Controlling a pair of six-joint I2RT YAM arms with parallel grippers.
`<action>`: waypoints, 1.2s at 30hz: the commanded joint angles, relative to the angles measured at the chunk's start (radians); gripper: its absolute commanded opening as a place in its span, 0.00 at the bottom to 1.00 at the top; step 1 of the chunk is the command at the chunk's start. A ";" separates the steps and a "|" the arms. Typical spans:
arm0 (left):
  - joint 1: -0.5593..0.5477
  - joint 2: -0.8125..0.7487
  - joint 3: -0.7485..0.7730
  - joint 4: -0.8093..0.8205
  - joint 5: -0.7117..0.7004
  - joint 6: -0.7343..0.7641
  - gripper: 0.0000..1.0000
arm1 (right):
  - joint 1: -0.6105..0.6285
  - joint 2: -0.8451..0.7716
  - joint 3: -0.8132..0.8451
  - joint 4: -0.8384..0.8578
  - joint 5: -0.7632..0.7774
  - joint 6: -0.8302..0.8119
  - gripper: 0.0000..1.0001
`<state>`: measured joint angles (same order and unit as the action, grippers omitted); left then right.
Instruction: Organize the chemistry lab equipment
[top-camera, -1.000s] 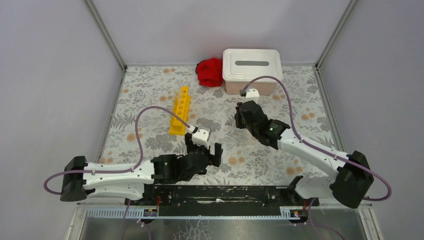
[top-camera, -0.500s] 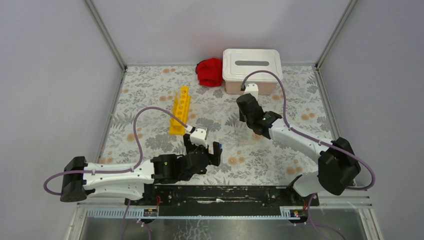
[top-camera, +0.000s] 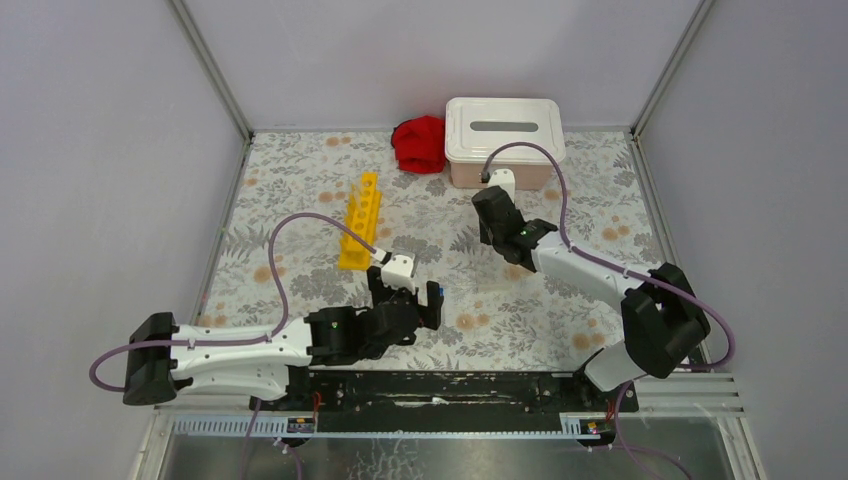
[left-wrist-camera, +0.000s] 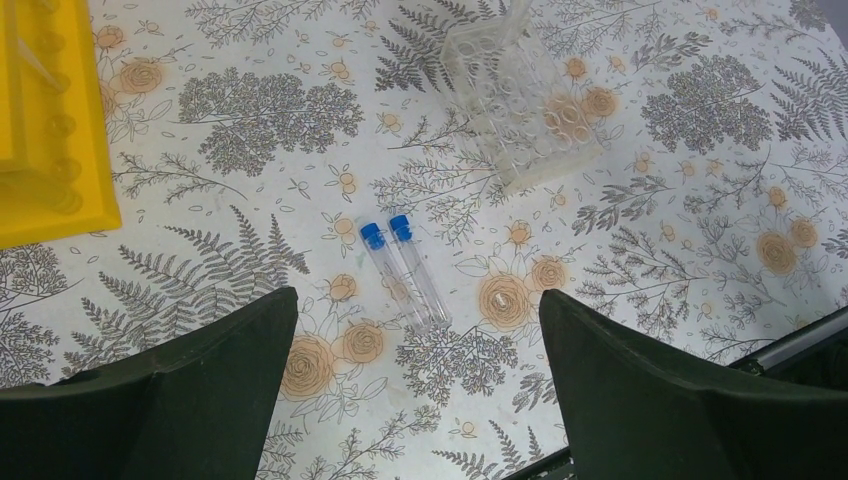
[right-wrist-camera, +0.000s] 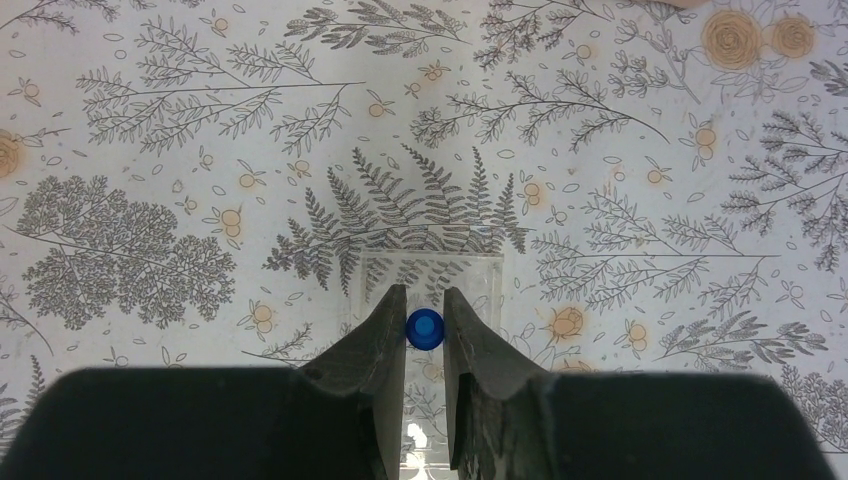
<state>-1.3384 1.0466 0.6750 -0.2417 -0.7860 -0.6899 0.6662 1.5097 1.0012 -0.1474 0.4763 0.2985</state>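
Two small clear blue-capped tubes (left-wrist-camera: 405, 272) lie side by side on the flowered table, just ahead of my left gripper (left-wrist-camera: 417, 300), which hovers open and empty above them. My right gripper (right-wrist-camera: 424, 292) is shut on another blue-capped tube (right-wrist-camera: 425, 329), held upright over a clear plastic rack (right-wrist-camera: 475, 275). The same clear rack (left-wrist-camera: 520, 100) shows beyond the lying tubes. A long yellow test-tube rack (top-camera: 360, 220) sits left of centre, with its corner (left-wrist-camera: 45, 150) in the left wrist view. From above, the left gripper (top-camera: 412, 305) is near the front and the right gripper (top-camera: 492, 215) is mid-table.
A pinkish bin with a white slotted lid (top-camera: 503, 140) stands at the back, with a red cloth (top-camera: 420, 143) beside it on the left. Grey walls close in the table on three sides. A black rail (top-camera: 440, 385) runs along the near edge.
My right arm has drawn in, and its gripper has moved lower with the tube. The left gripper shifted a little and stayed open.
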 joint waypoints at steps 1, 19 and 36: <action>0.011 -0.014 -0.013 0.041 -0.016 -0.014 0.99 | -0.011 0.008 0.039 0.040 -0.023 -0.001 0.00; 0.037 -0.018 -0.043 0.077 0.006 -0.007 0.99 | -0.032 0.049 0.011 0.084 -0.053 -0.003 0.00; 0.056 0.010 -0.047 0.101 0.031 -0.008 0.99 | -0.036 0.081 -0.035 0.110 -0.089 0.003 0.00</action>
<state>-1.2938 1.0504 0.6422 -0.1986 -0.7517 -0.6903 0.6361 1.5806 0.9703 -0.0704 0.3992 0.2996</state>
